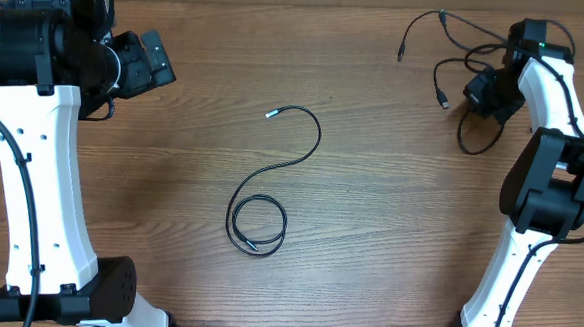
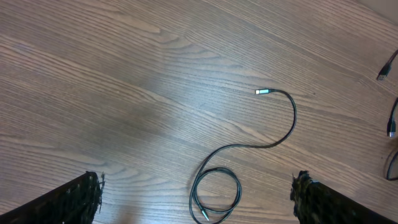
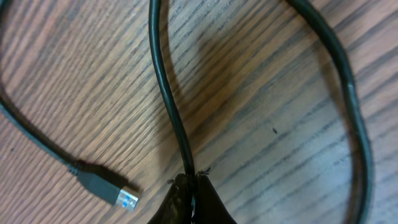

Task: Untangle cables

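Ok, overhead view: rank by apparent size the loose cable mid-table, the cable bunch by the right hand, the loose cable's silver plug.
1-2. Loose cable and cable bunch: similar spread, too close to rank.
3. Silver plug, clearly smallest.

The table (image 1: 369, 218) is brown grained wood, matt and dull. The cables (image 3: 163, 81) have smooth black plastic jackets with a faint sheen, and the USB plug (image 3: 118, 194) ends in bright bare metal.

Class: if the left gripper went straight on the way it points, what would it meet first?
Likely the bare table top, beyond the coiled end of the separate cable, lying on the table ahead of the open left gripper; depth is uncertain.
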`<state>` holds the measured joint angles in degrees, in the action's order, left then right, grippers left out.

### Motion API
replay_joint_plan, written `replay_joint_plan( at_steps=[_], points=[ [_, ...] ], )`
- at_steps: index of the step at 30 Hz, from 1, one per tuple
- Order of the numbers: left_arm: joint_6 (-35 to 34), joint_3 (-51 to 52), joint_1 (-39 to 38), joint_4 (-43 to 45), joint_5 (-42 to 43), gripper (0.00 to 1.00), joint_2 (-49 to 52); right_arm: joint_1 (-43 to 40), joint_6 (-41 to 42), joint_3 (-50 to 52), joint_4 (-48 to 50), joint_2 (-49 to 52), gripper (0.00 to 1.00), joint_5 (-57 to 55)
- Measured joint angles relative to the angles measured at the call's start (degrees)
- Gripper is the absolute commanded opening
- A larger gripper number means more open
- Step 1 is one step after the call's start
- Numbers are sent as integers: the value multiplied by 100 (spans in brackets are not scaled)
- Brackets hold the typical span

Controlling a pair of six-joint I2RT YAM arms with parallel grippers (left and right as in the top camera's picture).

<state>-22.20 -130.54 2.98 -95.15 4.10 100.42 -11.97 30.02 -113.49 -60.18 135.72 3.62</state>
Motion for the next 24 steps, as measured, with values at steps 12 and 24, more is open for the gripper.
replay_joint_plan(
  at_steps=[12,24],
  points=[
    [0,0,0,2,0,100,0,0,-2,155,341,52,4,0],
    [0,0,0,0,0,100,0,0,0,155,424,127,4,-2]
  ],
)
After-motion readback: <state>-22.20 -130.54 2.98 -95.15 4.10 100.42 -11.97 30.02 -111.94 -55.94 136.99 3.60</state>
